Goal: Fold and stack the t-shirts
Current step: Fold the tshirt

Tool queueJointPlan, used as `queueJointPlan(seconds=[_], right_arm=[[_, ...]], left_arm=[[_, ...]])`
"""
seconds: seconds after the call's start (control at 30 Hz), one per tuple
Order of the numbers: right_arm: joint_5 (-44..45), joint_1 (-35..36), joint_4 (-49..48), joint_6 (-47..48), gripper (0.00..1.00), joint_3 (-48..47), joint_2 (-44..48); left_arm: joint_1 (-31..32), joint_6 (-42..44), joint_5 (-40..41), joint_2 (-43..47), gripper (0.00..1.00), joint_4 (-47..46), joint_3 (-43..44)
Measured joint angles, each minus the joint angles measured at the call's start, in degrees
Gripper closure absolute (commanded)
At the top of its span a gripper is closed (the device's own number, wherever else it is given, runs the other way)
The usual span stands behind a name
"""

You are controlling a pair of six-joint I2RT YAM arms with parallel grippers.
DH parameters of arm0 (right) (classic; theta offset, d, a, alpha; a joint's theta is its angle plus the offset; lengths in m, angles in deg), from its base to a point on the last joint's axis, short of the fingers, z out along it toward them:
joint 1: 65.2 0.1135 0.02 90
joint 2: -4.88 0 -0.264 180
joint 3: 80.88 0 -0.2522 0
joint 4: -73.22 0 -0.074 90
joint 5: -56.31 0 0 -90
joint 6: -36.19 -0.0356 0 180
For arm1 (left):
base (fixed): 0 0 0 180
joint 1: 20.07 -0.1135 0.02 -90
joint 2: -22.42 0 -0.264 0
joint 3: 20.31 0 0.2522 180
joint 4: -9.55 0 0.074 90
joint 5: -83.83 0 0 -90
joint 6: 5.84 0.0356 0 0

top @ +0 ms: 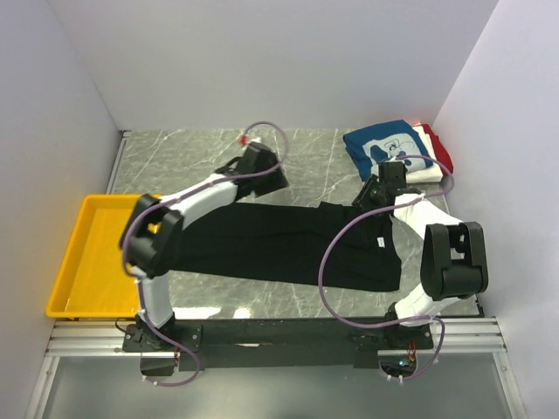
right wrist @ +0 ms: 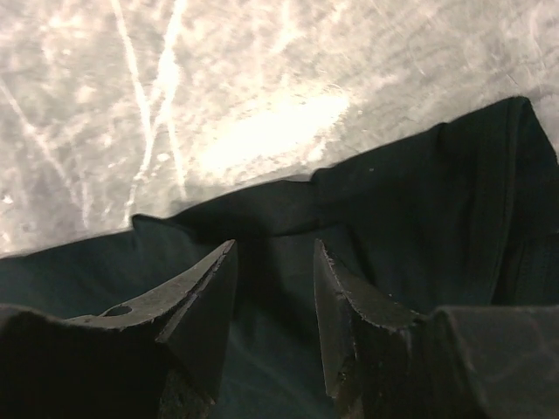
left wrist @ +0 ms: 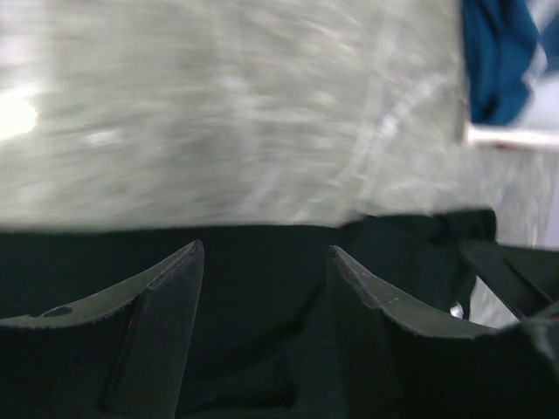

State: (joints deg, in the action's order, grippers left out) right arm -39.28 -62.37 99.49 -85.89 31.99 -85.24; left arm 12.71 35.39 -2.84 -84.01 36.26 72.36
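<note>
White-walled booth, grey marble tabletop [top: 201, 148]. Black t-shirt [top: 262, 244] lies mid-table as a long folded band running left to right. Judging by the drape it's soft, limp and light: it'll sag and unfold if lifted at one point, and probably slides on the stone. Best to grab the far edge near both ends, pinching all layers.

Left gripper [left wrist: 266, 249] is over the band's far edge, fingers spread, nothing held. Right gripper [right wrist: 275, 244] is at its far right end, fingers apart with a narrower gap, empty.

Blue tee [top: 384, 144] tops the folded stack beyond the band's right end. Yellow tray [top: 65, 262] sits just off its left end.
</note>
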Motion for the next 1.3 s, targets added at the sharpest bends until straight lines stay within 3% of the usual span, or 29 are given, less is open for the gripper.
queueJointPlan(seconds=[0.23, 0.47, 0.67, 1.0, 1.3], right_arm=[[0.35, -1.75, 0.24, 0.24, 0.53, -0.04, -2.45], [0.02, -2.25, 0.0, 0.24, 0.54, -0.11, -4.76], [-1.55, -2.25, -0.52, 0.24, 0.63, -0.11, -6.51], [-3.56, -3.61, -1.07, 0.15, 0.92, -0.09, -6.43], [-5.49, -4.24, -1.36, -0.04, 0.98, 0.59, -4.02]], left_arm=[[6.1, 3.61, -3.76, -11.98, 0.37, -0.31, 12.94], [9.27, 5.79, -6.56, -20.63, 0.37, 0.07, 20.61], [10.71, 6.14, -7.67, -25.46, 0.39, 0.52, 24.3], [11.3, 6.1, -8.52, -26.73, 0.63, 0.68, 24.94], [11.32, 5.99, -9.44, -26.58, 0.84, -0.55, 24.57]])
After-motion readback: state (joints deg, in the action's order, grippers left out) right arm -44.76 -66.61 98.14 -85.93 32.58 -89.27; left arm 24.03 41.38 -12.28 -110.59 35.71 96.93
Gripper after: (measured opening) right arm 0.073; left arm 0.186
